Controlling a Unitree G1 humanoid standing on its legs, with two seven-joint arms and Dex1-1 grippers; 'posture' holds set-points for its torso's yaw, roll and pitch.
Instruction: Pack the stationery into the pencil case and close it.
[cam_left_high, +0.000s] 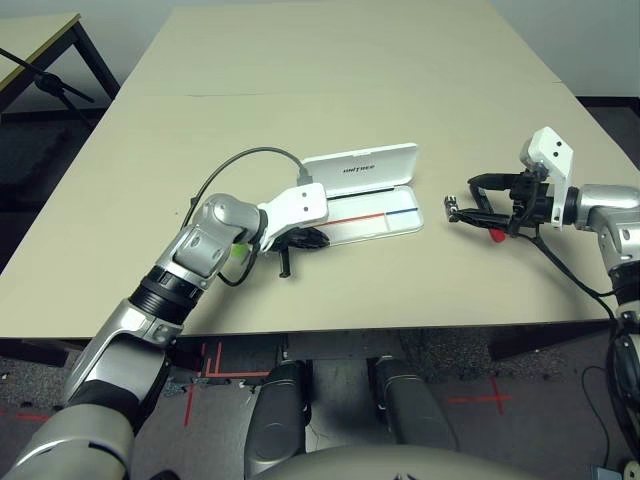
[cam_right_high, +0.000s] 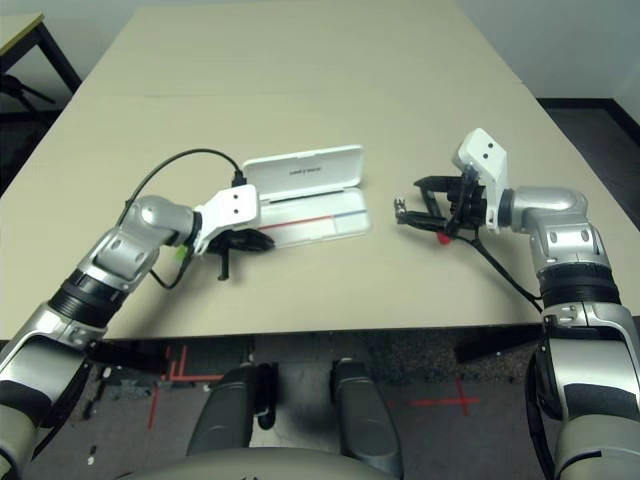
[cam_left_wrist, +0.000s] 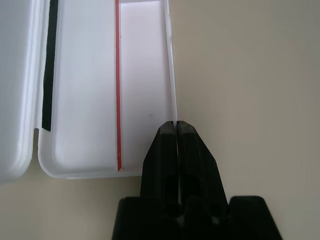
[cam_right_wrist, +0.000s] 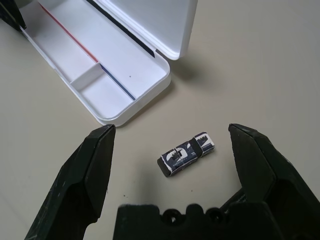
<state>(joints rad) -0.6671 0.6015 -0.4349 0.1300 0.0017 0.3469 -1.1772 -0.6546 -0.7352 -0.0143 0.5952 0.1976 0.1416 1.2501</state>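
Note:
The white pencil case lies open at mid-table, lid raised at the back and a red-and-blue line inside. My left gripper is shut on the thin front wall of the pencil case near its left end. A bit of light-green highlighter shows under my left forearm. To the case's right, my right gripper is open, its fingers either side of the tiny black-and-silver piece on the table. The red marker peeks out beneath that gripper, mostly hidden.
Cables trail from both wrists across the table. The table's front edge runs close below both arms. A second table and a black stand are off to the back left.

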